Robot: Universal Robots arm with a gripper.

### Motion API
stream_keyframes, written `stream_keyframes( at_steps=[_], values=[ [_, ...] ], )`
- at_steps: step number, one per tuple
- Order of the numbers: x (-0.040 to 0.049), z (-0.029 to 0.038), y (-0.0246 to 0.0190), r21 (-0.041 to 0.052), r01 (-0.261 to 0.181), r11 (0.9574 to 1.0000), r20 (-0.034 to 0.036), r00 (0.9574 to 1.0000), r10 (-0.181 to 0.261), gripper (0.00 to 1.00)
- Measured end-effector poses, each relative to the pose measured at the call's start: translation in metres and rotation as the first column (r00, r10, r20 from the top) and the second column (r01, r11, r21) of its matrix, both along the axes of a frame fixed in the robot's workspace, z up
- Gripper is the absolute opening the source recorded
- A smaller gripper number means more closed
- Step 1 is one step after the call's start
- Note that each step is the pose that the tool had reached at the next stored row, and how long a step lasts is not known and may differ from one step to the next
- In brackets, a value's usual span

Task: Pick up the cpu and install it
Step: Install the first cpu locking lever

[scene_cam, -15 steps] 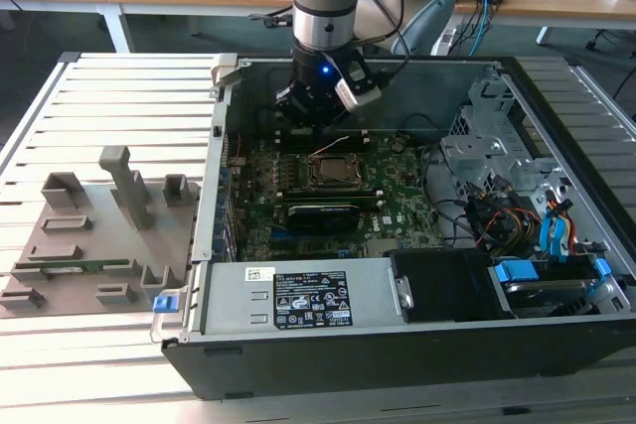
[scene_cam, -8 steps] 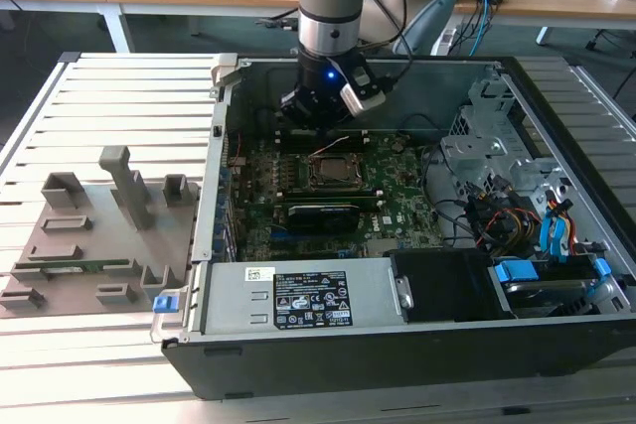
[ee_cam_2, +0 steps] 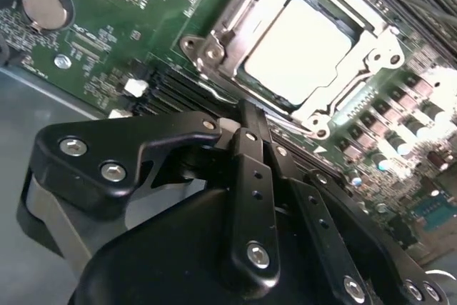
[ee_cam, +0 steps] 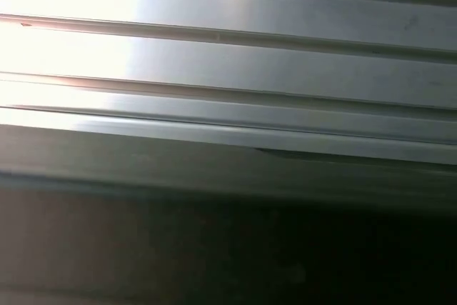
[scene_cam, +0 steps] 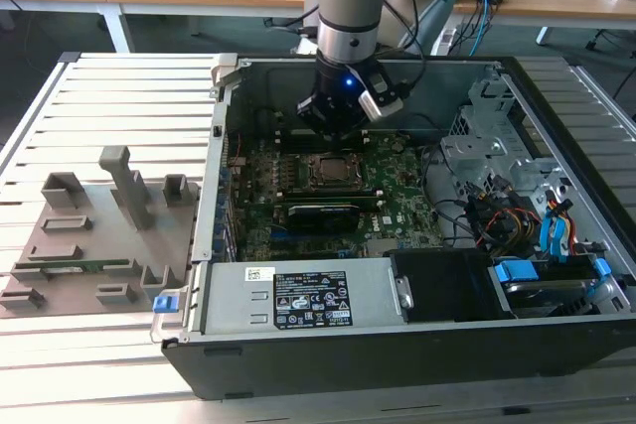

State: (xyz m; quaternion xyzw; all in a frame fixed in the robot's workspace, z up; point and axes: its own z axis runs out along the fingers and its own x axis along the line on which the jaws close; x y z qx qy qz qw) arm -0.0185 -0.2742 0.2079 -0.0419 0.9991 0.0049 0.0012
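**CPU looks seated in the socket, hand parked just above it**

The cpu [ee_cam_2: 298, 48] is lying flat inside the socket frame [ee_cam_2: 214, 48] on the motherboard [ee_cam_2: 107, 41], silvery top facing up, edges looking square with the frame all round in the second wrist view. In the exterior view it's the pale square [scene_cam: 328, 168] in the middle of the board, inside the open PC case [scene_cam: 417, 345] that sits on the slatted surface [scene_cam: 109, 86].

The hand [ee_cam_2: 246, 116] is directly over it, a little to one side of the socket, not touching the chip as far as I can see. Its fingers [ee_cam_2: 246, 162] look pressed together with nothing between them, so it's not carrying anything. In the exterior view the hand [scene_cam: 338, 126] hangs just above the socket, on the far side of it from the camera.

My take on doing this bit well: the chip should drop in under its own weight, so no pushing down, and any lift away should go straight up so a finger doesn't drag a corner out of the frame. Can't tell from here whether the retention bracket is latched. The long black card [scene_cam: 323, 213] sits just beyond the socket from the hand, towards the camera, so keep clear of that too.
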Motion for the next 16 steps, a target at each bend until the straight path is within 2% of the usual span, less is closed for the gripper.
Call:
stream_keyframes(
  at_steps=[6, 12, 16],
  values=[
    [0.0085, -0.0034, 0.0, -0.0002, -0.005, 1.0, -0.0005, 1.0, 0.005, 0.11],
    [0.0101, -0.0067, -0.0016, -0.0003, -0.007, 1.0, -0.0007, 1.0, 0.007, 0.11],
    [0.011, -0.0068, 0.0002, 0.0001, -0.015, 0.9999, -0.0002, 0.9999, 0.015, 0.11]
  ],
)
